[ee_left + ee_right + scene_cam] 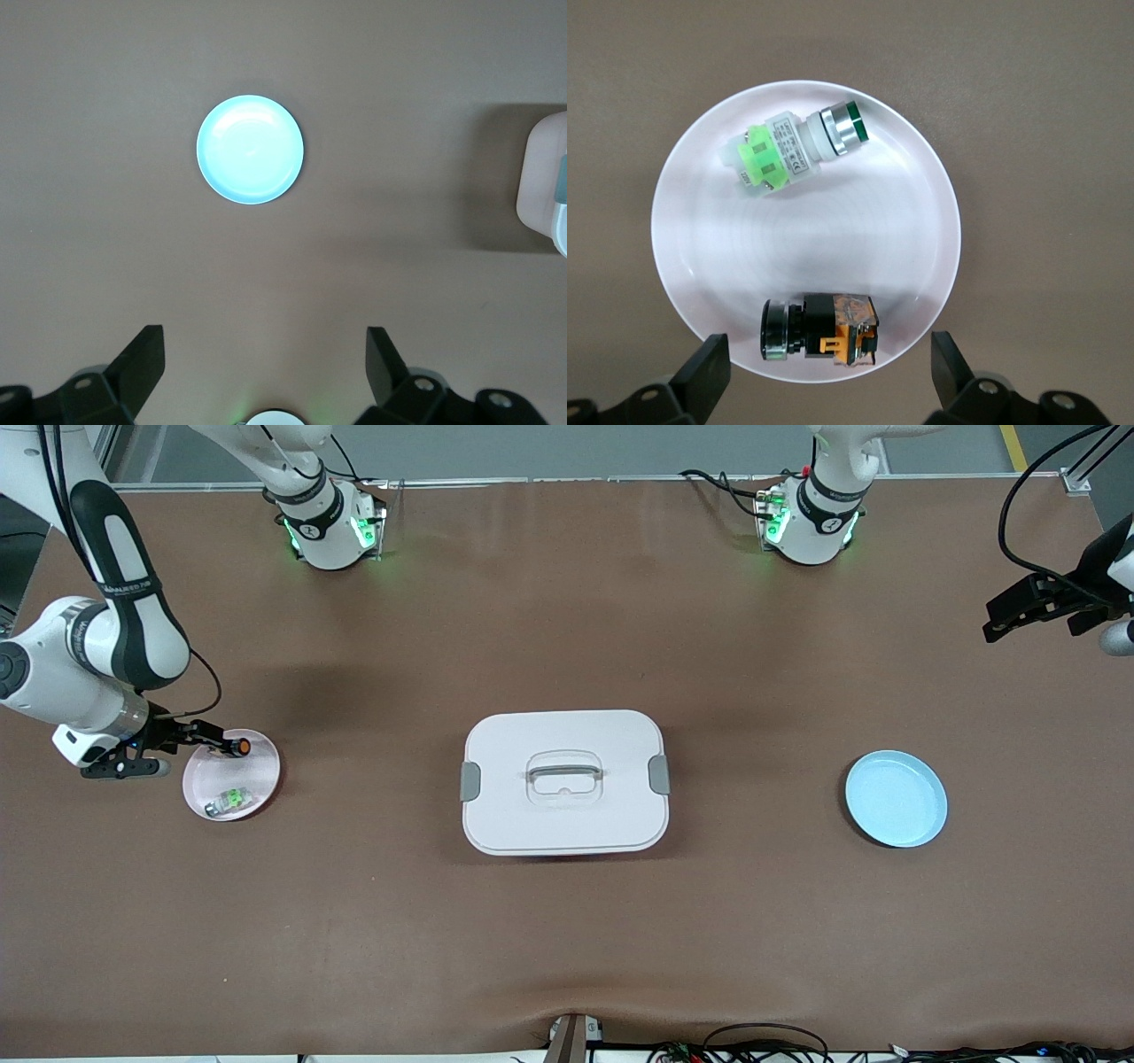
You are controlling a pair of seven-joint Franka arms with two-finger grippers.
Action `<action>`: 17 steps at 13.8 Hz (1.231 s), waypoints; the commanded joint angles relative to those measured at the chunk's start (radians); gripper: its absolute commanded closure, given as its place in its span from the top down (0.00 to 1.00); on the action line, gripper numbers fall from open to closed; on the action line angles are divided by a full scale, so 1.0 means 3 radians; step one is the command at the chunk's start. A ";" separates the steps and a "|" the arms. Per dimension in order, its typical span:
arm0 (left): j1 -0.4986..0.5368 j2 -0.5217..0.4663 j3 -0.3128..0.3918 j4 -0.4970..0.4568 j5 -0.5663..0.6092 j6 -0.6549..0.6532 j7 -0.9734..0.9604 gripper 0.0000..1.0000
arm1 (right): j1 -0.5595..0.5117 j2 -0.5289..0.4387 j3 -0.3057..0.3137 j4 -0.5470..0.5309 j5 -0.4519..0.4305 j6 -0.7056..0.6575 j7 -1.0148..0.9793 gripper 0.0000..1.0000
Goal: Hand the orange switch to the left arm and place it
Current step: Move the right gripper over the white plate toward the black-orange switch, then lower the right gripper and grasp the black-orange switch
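Brown matting covers the whole table (pixel 567 921), with 2 white robot arms based along its edge farthest from the front camera. At the middle sits the box (pixel 564 782), white with rounded corners, grey side clips and a clear handle on its lid. Toward the right arm's end of the table lies a pale pink plate (pixel 252 784), well apart from the box. On that plate rests the orange switch (pixel 819 328) (a small black and orange part lying on its side), close to the plate's rim farther from the front camera, while a green-and-silver switch (pixel 793 150) lies on the same plate nearer the front camera, apart from the orange one. The right gripper (pixel 824 376) hangs just over the plate above the orange switch, its fingers spread wide to either side of the part and closed on nothing. Toward the left arm's end of the table lies a light blue plate (pixel 896 798), bare. The left gripper (pixel 264 367) waits high above the table near that plate, fingers wide apart and holding nothing.
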 commanded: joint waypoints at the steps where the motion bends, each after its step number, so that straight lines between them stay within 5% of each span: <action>1: 0.0045 0.0008 -0.0005 0.0054 0.0025 -0.0066 0.0085 1.00 | -0.0034 0.0006 0.0032 -0.0082 0.0054 0.0084 -0.0068 1.00; 17: 0.0045 -0.0013 -0.0026 0.0049 0.0025 -0.0188 0.0095 1.00 | -0.0003 0.0266 0.0047 -0.0179 0.0299 0.0370 -0.0068 1.00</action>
